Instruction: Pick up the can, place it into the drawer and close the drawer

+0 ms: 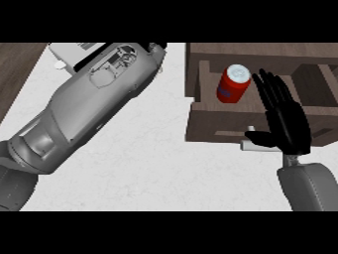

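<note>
Standing, seemingly upright, in open drawer (215, 121) upper right: can (232, 85) beside straight-fingered right hand (285, 119); closing shove could topple it

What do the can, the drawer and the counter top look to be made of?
Can: likely metal, glossy red side with a pale silvery top. Drawer: wood or wood veneer, matte brown with faint grain. Counter top: stone-like, white with faint grey mottling; could be laminate.
</note>
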